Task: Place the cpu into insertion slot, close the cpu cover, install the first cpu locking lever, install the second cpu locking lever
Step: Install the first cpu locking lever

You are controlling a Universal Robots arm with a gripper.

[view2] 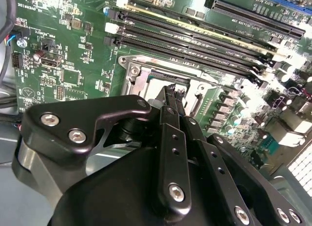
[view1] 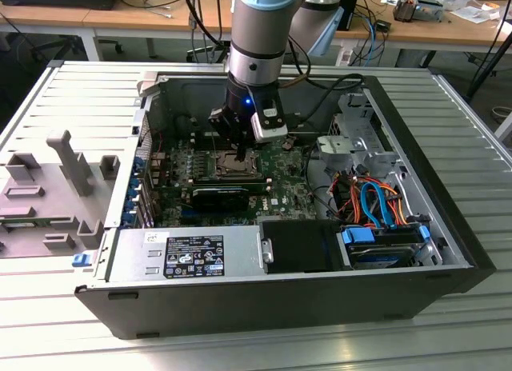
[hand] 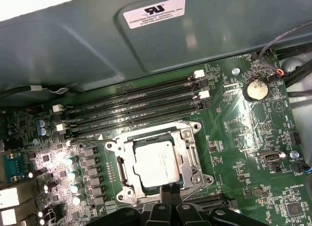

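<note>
Fingers (view2: 168,120) of the gripper (view2: 171,92) are drawn together with no gap visible at their tips, and nothing can be seen pinched between them. In the exterior view the gripper (view1: 240,153) hangs straight down inside an open computer case (view1: 240,303), its tips just over the insertion slot (view1: 228,168) on the green board (view1: 280,187). In the first wrist view the cpu (hand: 155,162) sits flat in the insertion slot (hand: 125,176), silver-grey top facing up. The cpu cover (hand: 189,155) lies down around it, framing the chip through its cut-out middle. The gripper (hand: 169,194) stands at the edge of the cover on the side away from the memory slots (hand: 136,103); whether it touches the metal cannot be told. Whether the locking levers are latched cannot be told either. The long black memory slots run along the far side of the socket, between it and the grey wall of the case, and a round coin cell (hand: 255,89) sits on the board well apart from the socket. In the exterior view a power supply (view1: 192,255) fills the near corner of the case. At the exterior view's right, orange and blue cables (view1: 376,201) run above a drive (view1: 384,247) in a blue bracket. The case lies on a ribbed metal counter (view1: 88,91), with a grey fixture (view1: 72,159) beside it at the exterior view's left.
</note>
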